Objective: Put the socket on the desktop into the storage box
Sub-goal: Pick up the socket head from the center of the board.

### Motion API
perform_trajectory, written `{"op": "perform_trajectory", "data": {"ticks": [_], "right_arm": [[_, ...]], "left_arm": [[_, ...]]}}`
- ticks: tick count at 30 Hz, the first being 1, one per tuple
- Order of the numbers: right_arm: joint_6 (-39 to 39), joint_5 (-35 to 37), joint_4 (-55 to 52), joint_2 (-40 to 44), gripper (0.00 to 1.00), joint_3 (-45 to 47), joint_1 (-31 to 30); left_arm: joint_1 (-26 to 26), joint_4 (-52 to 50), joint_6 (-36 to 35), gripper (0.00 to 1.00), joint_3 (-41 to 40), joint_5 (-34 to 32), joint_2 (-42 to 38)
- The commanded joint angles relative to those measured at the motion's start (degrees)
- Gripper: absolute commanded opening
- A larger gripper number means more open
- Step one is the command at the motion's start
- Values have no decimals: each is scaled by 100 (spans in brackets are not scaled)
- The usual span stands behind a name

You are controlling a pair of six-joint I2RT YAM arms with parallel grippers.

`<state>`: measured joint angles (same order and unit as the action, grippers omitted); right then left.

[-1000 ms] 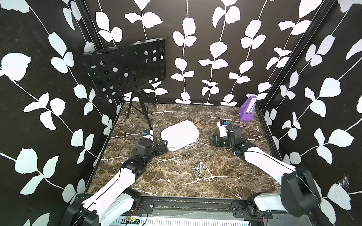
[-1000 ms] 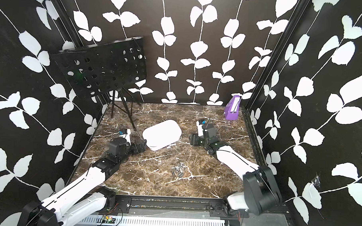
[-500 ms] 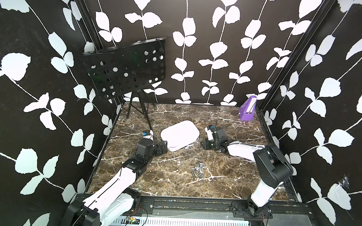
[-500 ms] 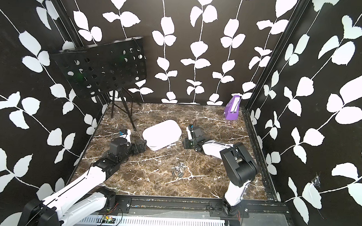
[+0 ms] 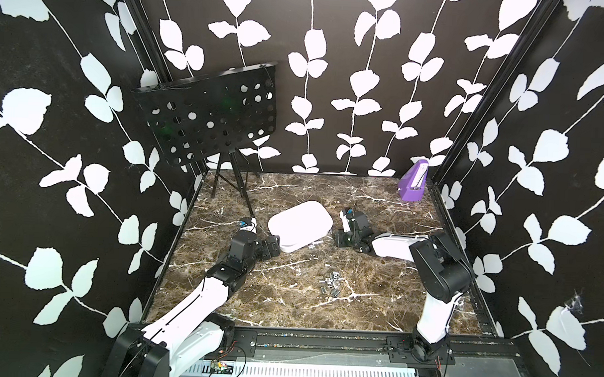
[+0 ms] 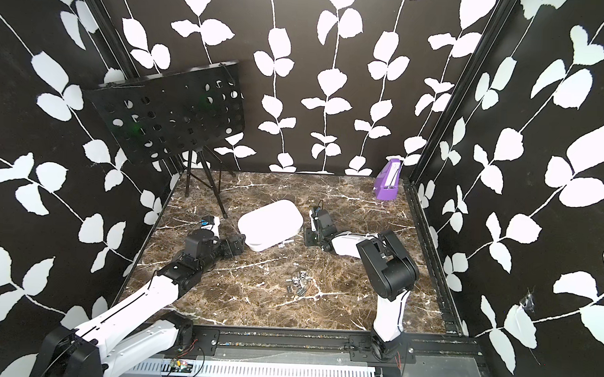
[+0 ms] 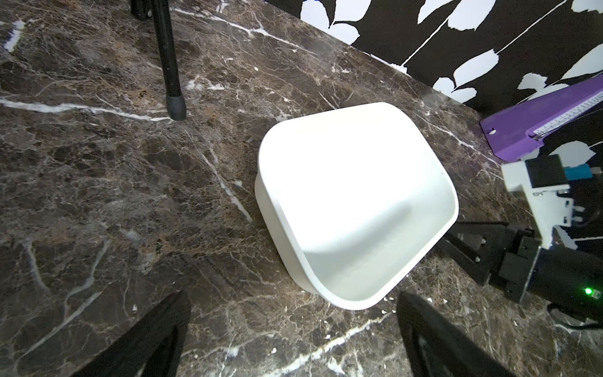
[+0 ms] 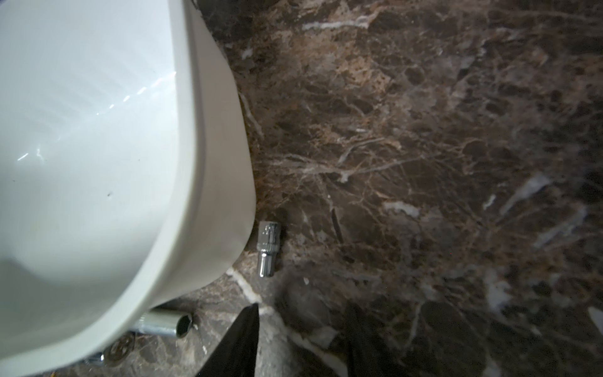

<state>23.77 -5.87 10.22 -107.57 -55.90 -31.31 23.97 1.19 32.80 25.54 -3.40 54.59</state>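
Small chrome steel socket (image 8: 269,248) lies on the dark-brown marble desktop (image 8: 424,130) just beside the shallow white plastic storage box (image 8: 208,156), with the jaws of right gripper (image 8: 300,346) and left gripper (image 7: 293,352) parted and empty; it is probably rigid, dense and slippery, best pinched across its knurled band.

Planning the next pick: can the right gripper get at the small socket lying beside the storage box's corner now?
Probably yes. The small socket lies on bare desktop ahead of the right gripper, whose jaws stand apart and empty. The storage box wall is close beside it, leaving one finger little room.
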Motion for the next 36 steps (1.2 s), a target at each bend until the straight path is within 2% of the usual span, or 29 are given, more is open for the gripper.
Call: {"op": "perform_trajectory", "data": {"ticks": [1,23,36], "right_arm": [[-78,212,148,-146,46,-272,-99],[-364,900,-369,-750,43,-994,-347],[-657,1313,-625,-811,27,-1134,-558]], "left_arm": [[17,81,-1,99,57,14,-17],[10,-22,7,99,83,-136,-18],[20,-71,23,99,65,-252,-55]]}}
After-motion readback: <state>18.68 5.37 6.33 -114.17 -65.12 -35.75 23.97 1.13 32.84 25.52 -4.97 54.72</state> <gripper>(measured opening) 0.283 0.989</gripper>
